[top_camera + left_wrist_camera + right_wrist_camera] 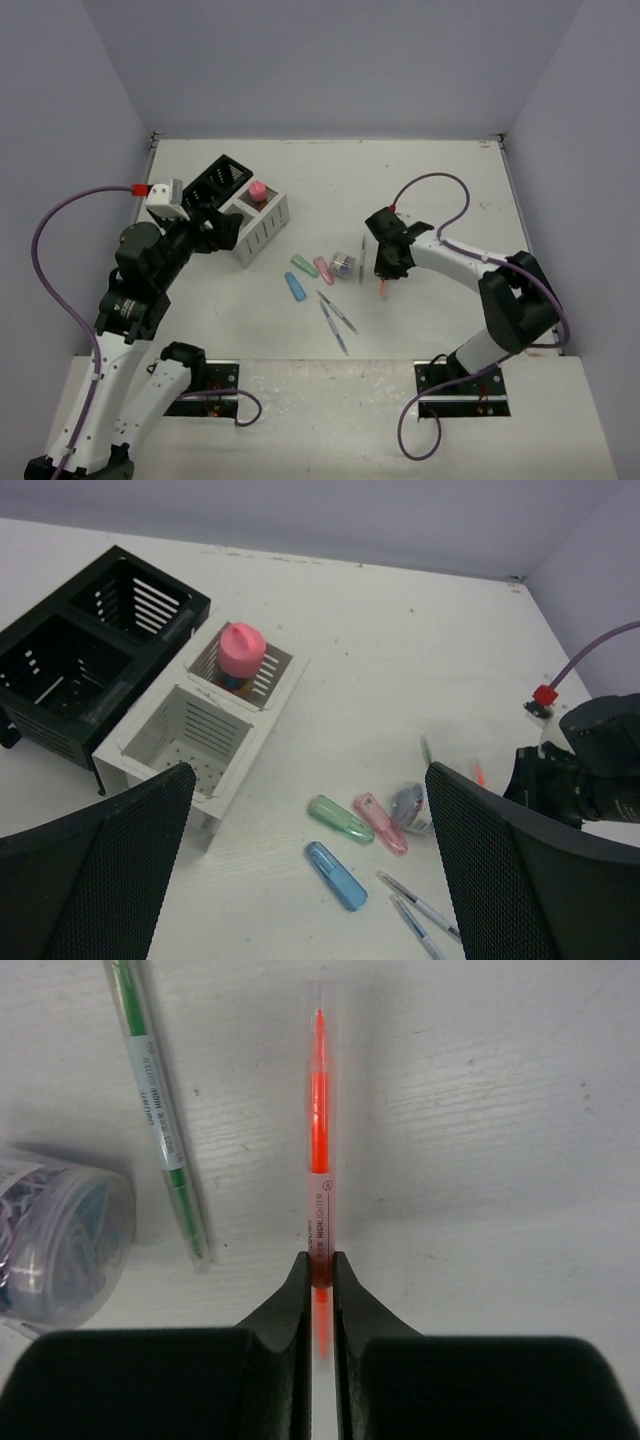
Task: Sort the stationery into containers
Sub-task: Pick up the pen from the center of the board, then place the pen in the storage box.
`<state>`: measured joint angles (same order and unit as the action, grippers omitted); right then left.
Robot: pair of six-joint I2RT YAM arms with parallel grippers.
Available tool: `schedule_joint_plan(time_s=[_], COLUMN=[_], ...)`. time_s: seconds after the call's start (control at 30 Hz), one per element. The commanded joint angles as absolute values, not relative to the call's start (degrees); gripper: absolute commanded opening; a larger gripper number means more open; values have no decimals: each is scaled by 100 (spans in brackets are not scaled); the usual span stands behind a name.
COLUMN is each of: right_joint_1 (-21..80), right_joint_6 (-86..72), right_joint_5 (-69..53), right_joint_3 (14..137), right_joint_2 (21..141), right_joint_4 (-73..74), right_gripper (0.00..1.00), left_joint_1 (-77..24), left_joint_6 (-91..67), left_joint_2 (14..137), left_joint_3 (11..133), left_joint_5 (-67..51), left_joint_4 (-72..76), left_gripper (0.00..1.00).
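right gripper (320, 1265) clamped on orange pen (319, 1140), low over the table (480, 1110); green pen (160, 1110) and clip tub (60, 1230) lie beside it. left gripper (310, 790) wide open near white box (150, 750); bottle (241, 650) stands in its far compartment, black box (190, 605) alongside.

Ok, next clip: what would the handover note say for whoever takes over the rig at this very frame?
Right gripper: fingers shut on the clear-barrelled orange pen, at table level.
Left gripper: open, empty.
Done: pink-capped bottle stands in the white slatted box, far compartment. Black slatted box looks empty.
Left: green-ink clear pen, clear tub of clips, short green stick, pink stick, blue stick, two thin grey pens, loose on the table.
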<state>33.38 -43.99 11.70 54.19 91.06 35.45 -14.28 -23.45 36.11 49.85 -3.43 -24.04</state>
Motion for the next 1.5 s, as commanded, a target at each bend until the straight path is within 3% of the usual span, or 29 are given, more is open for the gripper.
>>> schedule_joint_plan(time_s=[0.0, 0.13, 0.23, 0.37, 0.7, 0.77, 0.83, 0.9, 0.97, 1.0, 1.03, 1.07, 1.1, 1.13, 1.2, 1.33, 1.4, 1.47], right_joint_1=[3447, 3850, 3911, 3959, 4050, 4069, 4101, 4115, 4113, 4113, 4113, 4113, 4113, 4113, 4113, 4088, 4048, 4014], right_joint_6=[-4124, -3009, -2250, -2123, -1995, -1987, -1978, -1969, -1961, -1960, -1971, -2005, -2047, -2087, -2212, -2570, -2774, -2914], right_joint_5=[1671, 725, -1382, -2572, -3194, -3276, -3318, -3322, -3241, -3168, -2978, -2726, -2489, -2302, -1745, -89, 724, 1070], right_joint_3=[5588, 5363, 4942, 4905, 5458, 5501, 5510, 5504, 5517, 5519, 5520, 5520, 5520, 5519, 5511, 5461, 5467, 5435], right_joint_2=[7620, 6314, 5361, 5023, 5514, 5562, 5579, 5572, 5565, 5564, 5569, 5584, 5601, 5606, 5577, 5383, 5361, 5386], right_joint_4=[3646, 2673, 1402, 798, 891, 845, 773, 697, 678, 671, 679, 693, 714, 766, 959, 1474, 1819, 1880], right_gripper=[0, 0, 0, 0, 0, 0, 0, 0, 0, 0, 0, 9, 32, 73, 99, 99, 99, 99], left_joint_1=[-1424, -1555, -2341, -3207, -3907, -3928, -3929, -3937, -3937, -3937, -3937, -3937, -3935, -3929, -3926, -3913, -3862, -3718], left_joint_6=[-2911, -3929, -4728, -4515, -4172, -4132, -4052, -4003, -3962, -3932, -3881, -3792, -3687, -3562, -3086, -2742, -2721, -2772], left_joint_2=[3999, 4490, 5047, 5781, 6344, 6396, 6477, 6599, 6670, 6691, 6692, 6673, 6645, 6610, 6519, 6347, 6385, 6504], left_joint_3=[4601, 4106, 3896, 4528, 4911, 4989, 5079, 5211, 5280, 5320, 5362, 5430, 5507, 5590, 5931, 6361, 6494, 6609], left_joint_5=[-1563, -3143, -3648, -3455, -3339, -3297, -3217, -3177, -3180, -3158, -3108, -2983, -2745, -2297, -1300, 3097, 4523, 5106], left_joint_4=[-1281, 829, 2585, 2775, 2848, 2789, 2518, 2269, 2107, 2043, 1850, 1664, 1446, 1029, 165, -1600, -1929, -1943], left_gripper=[100, 100, 100, 100, 88, 72, 63, 46, 23, 6, 0, 0, 0, 0, 0, 0, 0, 0])
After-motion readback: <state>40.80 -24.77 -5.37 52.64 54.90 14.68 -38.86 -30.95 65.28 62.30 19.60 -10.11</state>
